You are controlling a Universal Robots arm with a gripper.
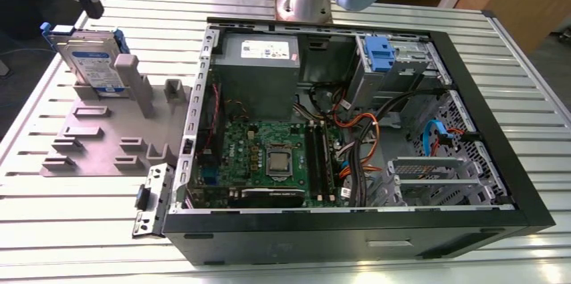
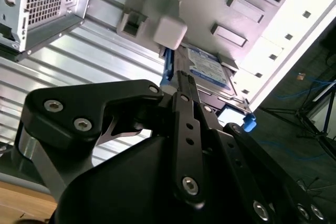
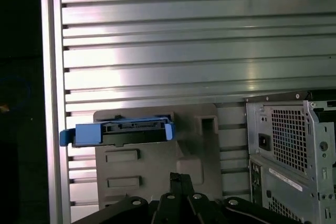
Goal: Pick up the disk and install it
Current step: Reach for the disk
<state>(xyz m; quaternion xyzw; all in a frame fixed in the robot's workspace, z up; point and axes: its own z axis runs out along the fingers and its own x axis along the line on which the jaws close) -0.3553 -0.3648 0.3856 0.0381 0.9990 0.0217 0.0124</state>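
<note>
Gripper (image 3: 177,177), jaws together and empty, above upright disk (image 3: 123,132) in grey stand (image 3: 152,167).

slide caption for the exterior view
Gripper hovers near the disk standing in a grey holder beside the open case.

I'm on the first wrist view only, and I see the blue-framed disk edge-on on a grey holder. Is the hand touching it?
Observer: No. In the exterior view the hand hangs above the disk, not touching it.
Operator: How does the disk sit?
Observer: Upright on its edge in the grey holder, label side showing.
Operator: Is the computer case open?
Observer: Yes, the computer case has its side off, and the motherboard is exposed.
</note>
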